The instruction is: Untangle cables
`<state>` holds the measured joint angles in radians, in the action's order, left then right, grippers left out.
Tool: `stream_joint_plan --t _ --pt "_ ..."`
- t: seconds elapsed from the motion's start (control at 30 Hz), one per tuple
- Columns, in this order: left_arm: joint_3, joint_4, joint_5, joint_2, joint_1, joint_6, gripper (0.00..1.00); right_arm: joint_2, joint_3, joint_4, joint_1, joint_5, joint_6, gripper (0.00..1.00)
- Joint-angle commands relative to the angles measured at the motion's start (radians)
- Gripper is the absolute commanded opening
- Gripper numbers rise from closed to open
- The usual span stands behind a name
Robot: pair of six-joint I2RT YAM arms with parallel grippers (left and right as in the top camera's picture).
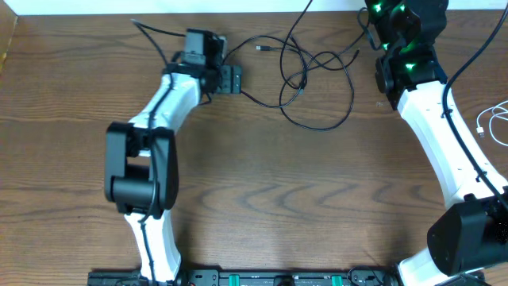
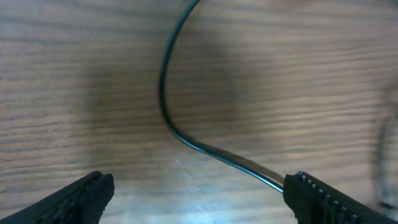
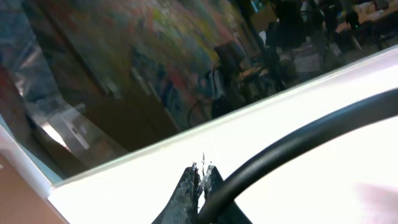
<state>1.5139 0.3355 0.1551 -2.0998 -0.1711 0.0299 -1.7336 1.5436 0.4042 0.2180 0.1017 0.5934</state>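
Observation:
Several black cables [image 1: 302, 82] lie in loose overlapping loops at the back middle of the table, one small plug end [image 1: 259, 48] pointing left. A white cable [image 1: 492, 121] lies apart at the right edge. My left gripper [image 1: 232, 79] is low over the table just left of the loops, and it is open. In the left wrist view one black strand [image 2: 166, 115] curves down across the wood to the right finger [image 2: 311, 196], with the left gripper [image 2: 199, 183] holding nothing. My right gripper [image 3: 202, 168] is shut on a black cable, raised at the back right and facing off the table.
The right arm's wrist [image 1: 401, 48] stands at the back right corner, close to the loops' right side. A thick black cable crosses the right wrist view. The table's back edge [image 1: 238, 11] runs just behind the cables.

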Motion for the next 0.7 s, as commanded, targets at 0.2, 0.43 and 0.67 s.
stream_joint_plan --t 0.2,0.43,0.67 --pt "-0.005 -0.103 -0.199 -0.074 -0.014 0.013 0.93 0.026 0.025 -0.036 -0.002 -0.006 -0.046 0.01" --pt "-0.005 -0.185 -0.201 -0.137 -0.014 0.008 0.93 0.026 0.025 -0.064 -0.002 -0.006 -0.046 0.01" --pt "-0.005 -0.189 -0.250 -0.171 -0.014 -0.040 0.93 0.026 0.025 -0.064 -0.002 -0.015 -0.046 0.01"
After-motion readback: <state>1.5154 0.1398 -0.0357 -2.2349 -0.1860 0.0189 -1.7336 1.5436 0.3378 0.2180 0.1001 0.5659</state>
